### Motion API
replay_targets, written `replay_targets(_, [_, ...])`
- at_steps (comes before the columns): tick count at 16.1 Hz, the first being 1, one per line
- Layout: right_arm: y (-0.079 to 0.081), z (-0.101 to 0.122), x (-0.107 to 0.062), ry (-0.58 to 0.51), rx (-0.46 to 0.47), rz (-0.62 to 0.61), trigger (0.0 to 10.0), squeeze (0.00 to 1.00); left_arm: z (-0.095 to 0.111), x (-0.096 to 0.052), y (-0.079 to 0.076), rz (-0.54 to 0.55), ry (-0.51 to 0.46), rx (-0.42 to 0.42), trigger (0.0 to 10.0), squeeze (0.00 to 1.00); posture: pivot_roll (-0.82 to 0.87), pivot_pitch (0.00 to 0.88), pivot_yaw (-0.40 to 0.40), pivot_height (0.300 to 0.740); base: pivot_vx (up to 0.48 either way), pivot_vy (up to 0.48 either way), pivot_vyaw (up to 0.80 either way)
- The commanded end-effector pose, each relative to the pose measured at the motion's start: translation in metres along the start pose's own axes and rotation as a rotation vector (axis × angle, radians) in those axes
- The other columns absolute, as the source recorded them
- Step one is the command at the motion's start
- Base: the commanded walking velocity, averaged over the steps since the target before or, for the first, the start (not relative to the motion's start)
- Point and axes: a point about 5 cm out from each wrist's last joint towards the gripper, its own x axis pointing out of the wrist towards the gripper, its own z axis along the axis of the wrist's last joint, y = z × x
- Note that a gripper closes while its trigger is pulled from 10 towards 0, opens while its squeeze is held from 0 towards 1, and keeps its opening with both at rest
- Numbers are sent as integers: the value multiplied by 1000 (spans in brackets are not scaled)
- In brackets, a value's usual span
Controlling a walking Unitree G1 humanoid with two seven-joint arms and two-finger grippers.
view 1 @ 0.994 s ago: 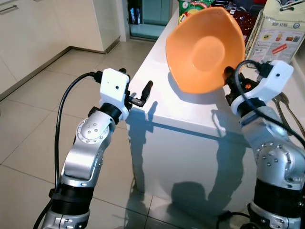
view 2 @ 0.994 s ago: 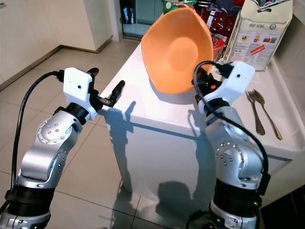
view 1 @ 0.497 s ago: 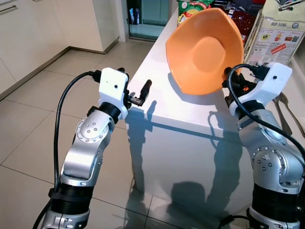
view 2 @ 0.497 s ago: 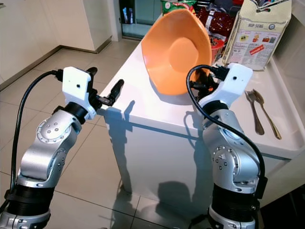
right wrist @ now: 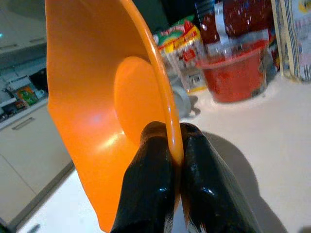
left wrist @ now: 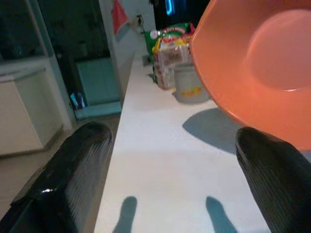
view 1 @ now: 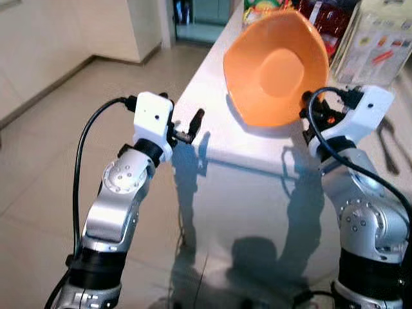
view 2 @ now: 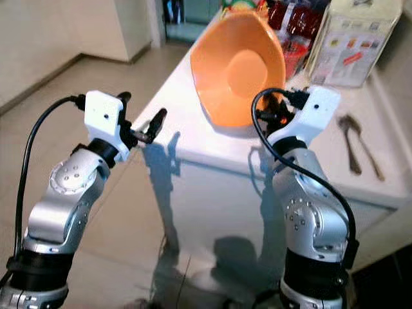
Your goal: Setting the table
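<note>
Two grippers we note: right gripper [right wrist: 167, 160] clamps bowl [view 1: 273, 67] above counter [view 1: 238, 138]; left gripper [view 1: 193, 125] apart at its edge.

My head cameras look forward and down over the tabletop [view 1: 257, 138]; each wrist camera sits close along its tool, all sharing the bowl [view 1: 277, 64].

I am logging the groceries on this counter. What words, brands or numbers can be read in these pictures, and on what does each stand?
None can be read.
Paper bag: printed panels and a red stripe, blurred.
Green and yellow packet: print too small to read.
Red packets: no legible text.
Small pot: a yellow mark, too blurred to read.
Orange bowl, held in the right gripper: plain, no marking.
</note>
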Motion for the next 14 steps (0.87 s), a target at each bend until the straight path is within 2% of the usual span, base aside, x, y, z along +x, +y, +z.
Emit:
replay_targets(1, [4, 9, -1, -55, 7, 17, 10000, 0, 0, -1, 2, 14, 2, 4, 10000, 0, 2, 0, 14, 740, -277, 0, 0])
replay_targets(4, [5, 8, 1, -53, 4, 21, 10000, 0, 2, 0, 1, 13, -1, 5, 10000, 0, 6, 0, 15, 740, -275, 0, 0])
replay_targets(7, [6, 7, 0, -50, 7, 19, 10000, 0, 1, 0, 6, 55, 10, 7, 10000, 0, 12, 0, 7, 740, 0, 0, 0])
replay_targets(9, [3, -1, -1, -16, -32, 10, 10000, 0, -5, 2, 14, 113, 38, 21, 10000, 0, 0, 0, 11, 740, 0, 0, 0])
replay_targets(11, [1, -6, -4, 8, -50, -2, 10000, 0, -7, 2, 16, 138, 44, 32, 10000, 0, 2, 0, 10, 740, 0, 0, 0])
replay_targets(14, [-2, -17, -5, 49, -75, -28, 10000, 0, -8, 3, 18, 158, 53, 35, 10000, 0, 1, 0, 8, 740, 0, -349, 0])
